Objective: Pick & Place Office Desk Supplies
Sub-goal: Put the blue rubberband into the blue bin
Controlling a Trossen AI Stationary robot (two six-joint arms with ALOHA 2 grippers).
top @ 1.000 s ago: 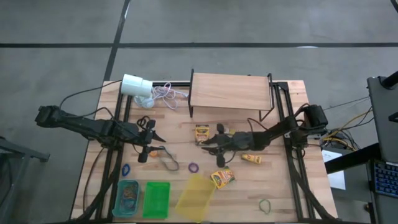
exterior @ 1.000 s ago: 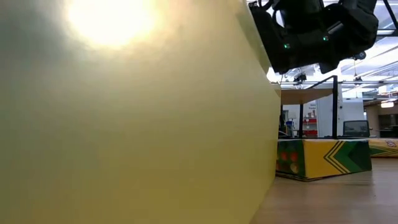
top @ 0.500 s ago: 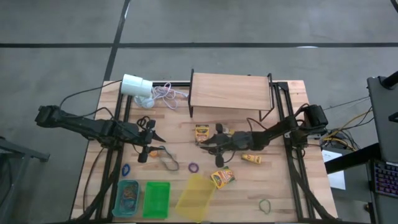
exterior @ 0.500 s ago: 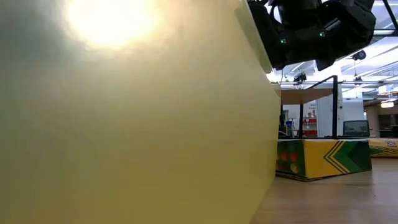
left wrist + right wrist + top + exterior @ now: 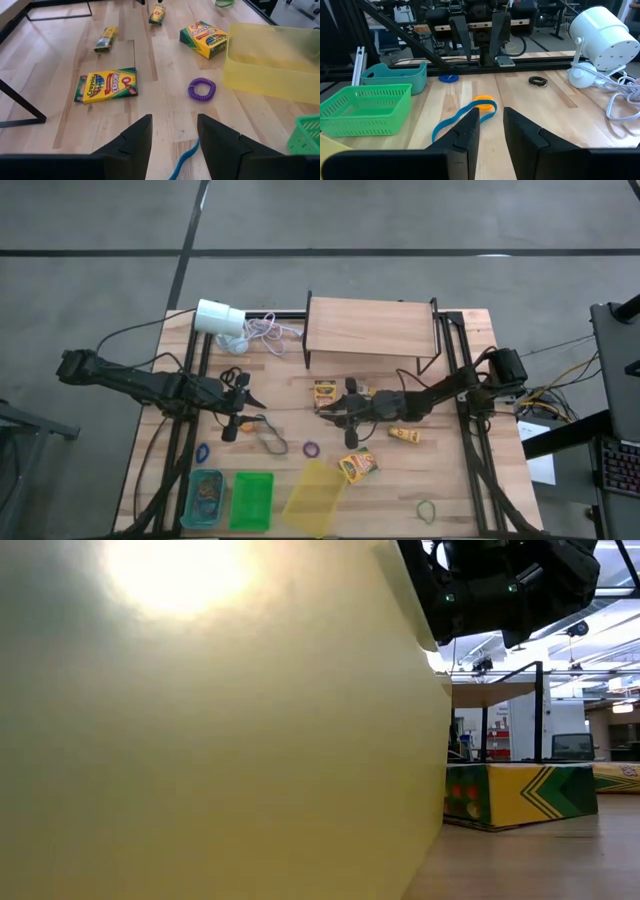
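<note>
So the layout pretty much explains itself: three bins sit in a row along the front edge, a teal bin (image 5: pixel 204 498) with some bands already in it, a green basket (image 5: pixel 251 499) and a yellow tray (image 5: pixel 315 496), which I'd guess are the drop spots for sorting. The left gripper (image 5: pixel 243 412) hangs well above the left-middle of the table, fingers apart with nothing between them, and a blue rubber band (image 5: pixel 183 158) lies on the wood right past its fingertips, so it looks lined up for that one. The right gripper (image 5: pixel 334 412) is mid-table just beside a crayon box (image 5: pixel 325 394), fingers also parted and empty; its wrist camera faces across at the blue band and an orange band (image 5: pixel 483 103) touching its far end. Remaining supplies are scattered: another crayon box (image 5: pixel 358 466) near the yellow tray, a purple band (image 5: pixel 311 448), a small yellow packet (image 5: pixel 404 435), a green band (image 5: pixel 427 509) off by the front right. The low view is mostly blocked by the tray's yellow wall, so no help there. The white lamp (image 5: pixel 219 318) stays out of it at the back.
</note>
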